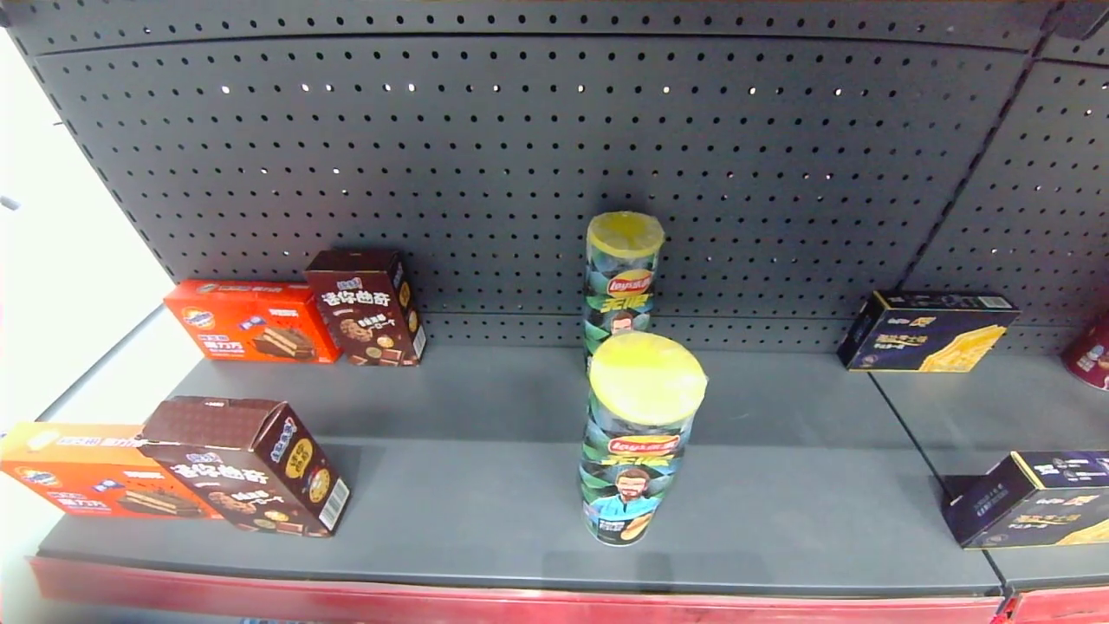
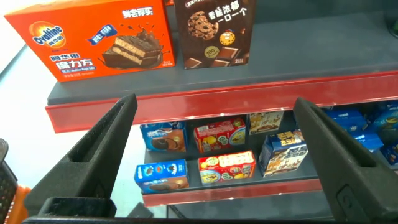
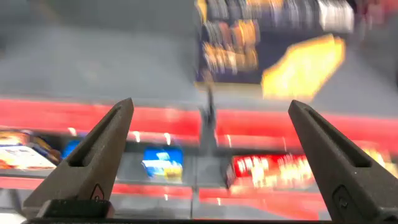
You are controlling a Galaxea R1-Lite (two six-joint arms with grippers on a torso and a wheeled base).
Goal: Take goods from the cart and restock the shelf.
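Your left gripper [image 2: 214, 102] had its jaws spread wide with nothing between them, and your right gripper [image 3: 211, 104] was the same: wide apart and empty. Both faced the shelf [image 1: 485, 485] from in front of and lower than its red front lip [image 2: 348, 87], so the shelf surface lay above and ahead of the jaws, not level with them. The left one sat at the shelf's left end, just under the orange box [image 2: 93, 34] and the brown cookie box [image 2: 214, 28]. The right one sat towards the right end, below the dark blue box [image 3: 267, 43]. In the middle, two chip cans stood upright one behind the other, the front can [image 1: 639, 442] near the lip and the rear can [image 1: 622, 277] against the pegboard back [image 1: 520, 156], with bare shelf on either side. With neither arm carrying stock, I judge you were at the fetching step. Whatever you brought would have needed lifting over that lip, and the left arm was nearer the gap between boxes and cans.
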